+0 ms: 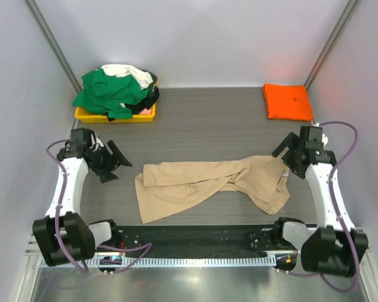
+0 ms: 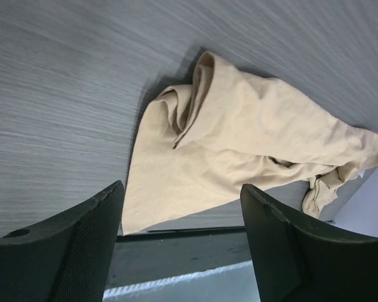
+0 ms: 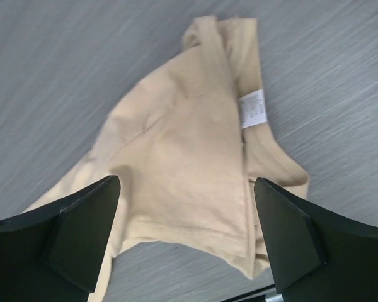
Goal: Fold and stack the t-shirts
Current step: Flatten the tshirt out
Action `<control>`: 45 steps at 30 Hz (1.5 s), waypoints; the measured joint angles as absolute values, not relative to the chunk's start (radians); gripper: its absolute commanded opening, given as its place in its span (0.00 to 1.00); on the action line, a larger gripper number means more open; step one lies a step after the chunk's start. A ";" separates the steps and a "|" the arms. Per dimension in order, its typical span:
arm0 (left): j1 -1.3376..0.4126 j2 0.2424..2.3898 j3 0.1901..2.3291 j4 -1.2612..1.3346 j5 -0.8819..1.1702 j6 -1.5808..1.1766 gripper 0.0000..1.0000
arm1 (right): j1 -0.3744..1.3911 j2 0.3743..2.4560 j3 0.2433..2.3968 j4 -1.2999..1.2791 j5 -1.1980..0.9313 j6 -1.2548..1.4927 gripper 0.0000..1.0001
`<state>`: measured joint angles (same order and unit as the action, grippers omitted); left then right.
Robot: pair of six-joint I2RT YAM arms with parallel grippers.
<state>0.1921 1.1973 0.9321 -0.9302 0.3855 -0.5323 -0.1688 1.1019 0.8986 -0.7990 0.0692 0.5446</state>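
A tan-beige t-shirt (image 1: pixel 208 185) lies crumpled and stretched left to right across the table's near middle. Its left end shows in the left wrist view (image 2: pixel 239 138); its right end, with a white label (image 3: pixel 253 108), shows in the right wrist view (image 3: pixel 189 145). My left gripper (image 1: pixel 118 165) (image 2: pixel 181 189) hangs open just left of the shirt, holding nothing. My right gripper (image 1: pixel 283 160) (image 3: pixel 186 182) is open above the shirt's right end, also with nothing in it. A folded orange t-shirt (image 1: pixel 288 100) lies at the back right.
A yellow tray (image 1: pixel 88 115) at the back left holds a heap of green (image 1: pixel 107 91), white (image 1: pixel 129 71) and black (image 1: pixel 148 100) shirts. Grey walls close in the table on three sides. A dark rail (image 1: pixel 195 236) runs along the near edge between the arm bases.
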 measured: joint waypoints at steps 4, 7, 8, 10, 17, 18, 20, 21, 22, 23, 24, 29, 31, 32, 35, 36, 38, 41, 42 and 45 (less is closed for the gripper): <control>0.181 1.102 0.928 -0.905 0.385 -0.529 0.70 | -0.114 0.945 0.821 -0.778 0.025 0.571 0.86; 0.099 1.026 0.901 -0.873 0.363 -0.567 0.70 | -0.041 0.901 0.755 -0.771 -0.030 0.640 0.84; 0.052 1.008 0.891 -0.863 0.353 -0.580 0.70 | -0.017 0.900 0.728 -0.767 -0.045 0.670 0.84; -0.058 0.987 0.866 -0.839 0.330 -0.617 0.68 | 0.048 0.902 0.679 -0.761 -0.060 0.730 0.84; -0.271 1.094 0.719 -0.708 0.283 -0.749 0.62 | 0.191 0.941 0.664 -0.720 -0.049 0.841 0.88; -0.275 1.105 0.706 -0.702 0.276 -0.758 0.62 | 0.191 0.941 0.664 -0.720 -0.047 0.844 0.88; -0.281 1.113 0.680 -0.681 0.257 -0.778 0.62 | 0.191 0.924 0.657 -0.710 -0.037 0.862 0.88; -0.281 1.113 0.670 -0.672 0.249 -0.785 0.61 | 0.191 0.908 0.647 -0.705 -0.033 0.870 0.88; -0.282 1.113 0.660 -0.658 0.238 -0.789 0.61 | 0.191 0.889 0.631 -0.699 -0.030 0.876 0.88; -0.281 1.114 0.654 -0.647 0.229 -0.795 0.60 | 0.191 0.876 0.617 -0.699 -0.028 0.881 0.88; -0.282 1.118 0.649 -0.633 0.220 -0.802 0.59 | 0.191 0.866 0.604 -0.699 -0.027 0.887 0.88; -0.282 1.179 0.649 -0.583 0.163 -0.805 0.57 | 0.193 0.866 0.576 -0.704 -0.024 0.893 0.88; -0.282 1.224 0.650 -0.568 0.142 -0.805 0.57 | 0.193 0.866 0.576 -0.702 -0.024 0.893 0.88; -0.282 1.244 0.650 -0.562 0.132 -0.804 0.57 | 0.193 0.866 0.576 -0.702 -0.024 0.893 0.87; -0.282 1.283 0.651 -0.548 0.112 -0.804 0.55 | 0.193 0.866 0.576 -0.702 -0.023 0.892 0.87; -0.282 1.290 0.653 -0.545 0.106 -0.805 0.53 | 0.193 0.866 0.576 -0.702 -0.023 0.892 0.88; -0.282 1.296 0.654 -0.534 0.096 -0.804 0.51 | 0.193 0.866 0.576 -0.702 -0.023 0.892 0.87; -0.282 1.296 0.664 -0.527 0.085 -0.804 0.49 | 0.193 0.866 0.576 -0.702 -0.023 0.890 0.87; -0.282 1.296 0.669 -0.526 0.080 -0.804 0.45 | 0.193 0.866 0.575 -0.701 -0.023 0.890 0.87; -0.282 1.296 0.683 -0.519 0.071 -0.804 0.37 | 0.193 0.866 0.570 -0.696 -0.023 0.889 0.86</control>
